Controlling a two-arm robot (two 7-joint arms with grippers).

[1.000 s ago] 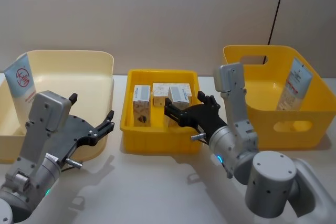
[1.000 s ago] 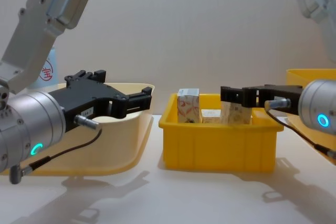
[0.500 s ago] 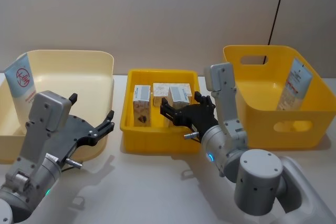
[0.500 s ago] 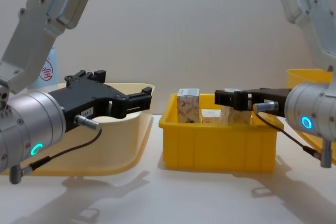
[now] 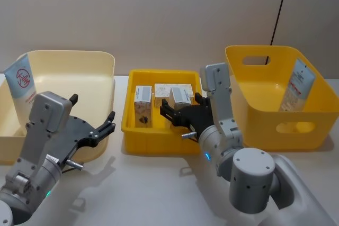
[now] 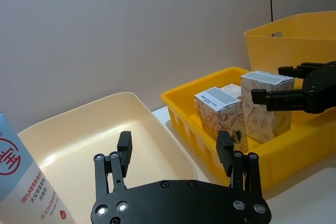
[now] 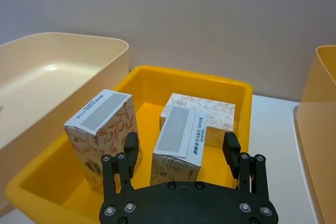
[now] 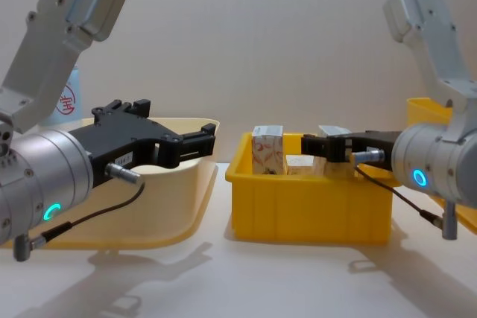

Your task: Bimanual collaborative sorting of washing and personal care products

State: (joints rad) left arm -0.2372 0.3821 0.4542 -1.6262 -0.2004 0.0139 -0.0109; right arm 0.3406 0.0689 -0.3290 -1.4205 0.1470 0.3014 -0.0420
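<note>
– Right gripper [image 7: 181, 148], status?
– Spread wide, gripping nothing. It sits just above the rim of the small yellow tray [image 5: 153, 140], one finger each side of the right carton [image 7: 178, 140]. Gap on both sides, no contact I can see.
– Other cartons?
– Left carton [image 5: 142, 104] is upright by the tray's left wall. Flat carton [image 5: 165, 89] lies at the back, btwn the two.
– Left gripper [image 6: 175, 150]?
– Also spread, empty. It hovers above the near right corner of the cream bin [image 5: 69, 72], well apart from the cartons.
– Rest of the products?
– Pale-blue tube [image 5: 21, 82] w/ a red ring mark leans on the cream bin's left wall. Blue-grey pouch [image 5: 297, 86] leans on the right wall inside the big yellow bin [image 5: 265, 125].
– Surface, room?
– White tabletop [image 5: 153, 194], matte, w/ soft arm shadows on it. All three bins stand in a row on it: cream at left, tray in the middle, big bin at right. Plain beige-grey wall [image 5: 159, 9] behind. Black cable [image 5: 281, 9] runs down it at the right, dropping behind the big bin.
– Vs a sec ago?
– Right arm has swung toward the robot's left, its upright link approx a link-width over. Gripper went w/ it, but only slightly. Left arm is in the same pose. Cartons, tube and pouch haven't shifted.
</note>
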